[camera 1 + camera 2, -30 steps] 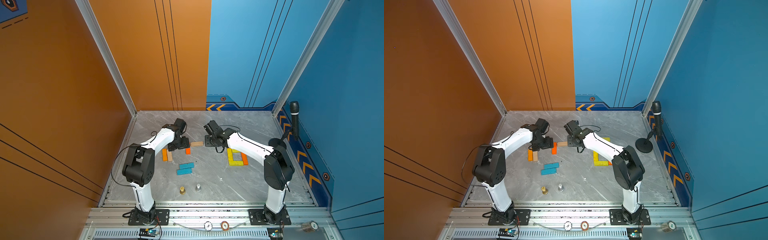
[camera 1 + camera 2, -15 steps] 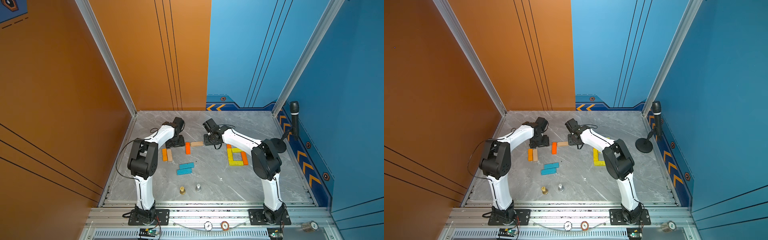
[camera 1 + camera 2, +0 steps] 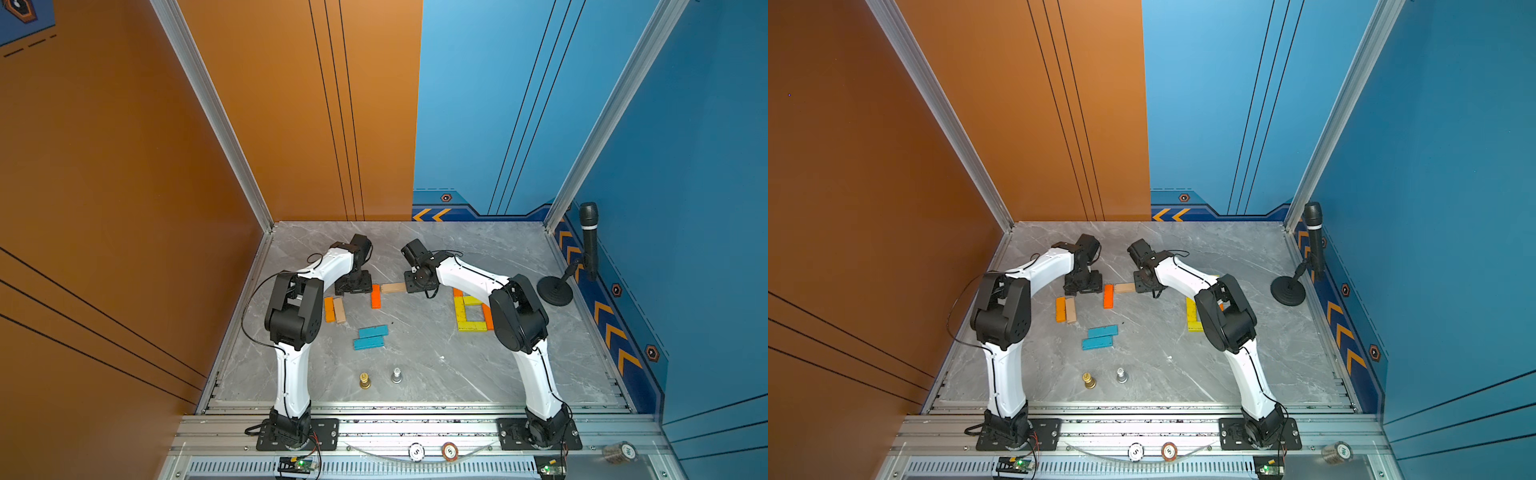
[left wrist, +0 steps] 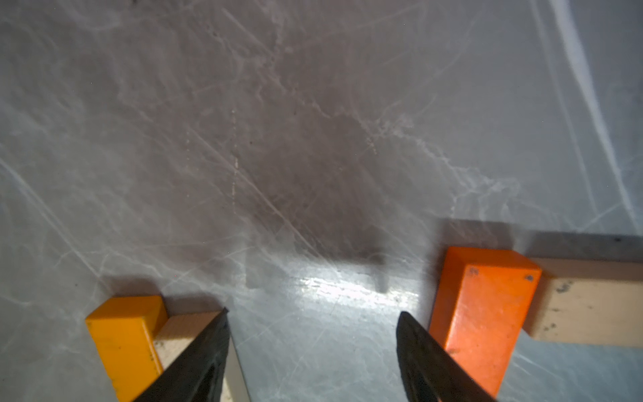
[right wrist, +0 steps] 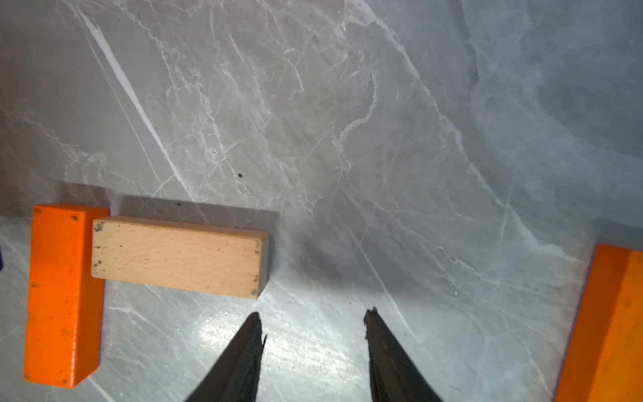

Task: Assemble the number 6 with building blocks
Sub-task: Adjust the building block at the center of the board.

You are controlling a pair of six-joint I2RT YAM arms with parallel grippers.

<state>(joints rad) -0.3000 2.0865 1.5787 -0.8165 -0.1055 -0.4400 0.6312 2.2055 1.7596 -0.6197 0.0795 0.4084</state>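
An orange block [image 3: 375, 296] lies mid-table with a tan block [image 3: 392, 287] butted end-on against its side. My left gripper [image 3: 353, 286] hovers just left of them, open over bare table [image 4: 313, 311], one finger [image 4: 424, 355] beside the orange block [image 4: 480, 313]. An orange and tan pair [image 3: 334, 309] lies by its other finger. My right gripper [image 3: 415, 286] stands open [image 5: 313, 311] just off the tan block's [image 5: 177, 257] free end. Two teal blocks [image 3: 370, 337] lie nearer the front. A yellow and orange loop of blocks [image 3: 471, 313] sits partly under my right arm.
A gold pawn [image 3: 365, 380] and a silver pawn [image 3: 396, 375] stand near the front edge. A microphone on a round stand [image 3: 555, 291] is at the right wall. Two chip discs [image 3: 432, 451] rest on the front rail.
My left gripper has drawn slightly left off the orange block, which now shows whole. Both arms' elbows have swung inward. The right jaws stand a little wider.
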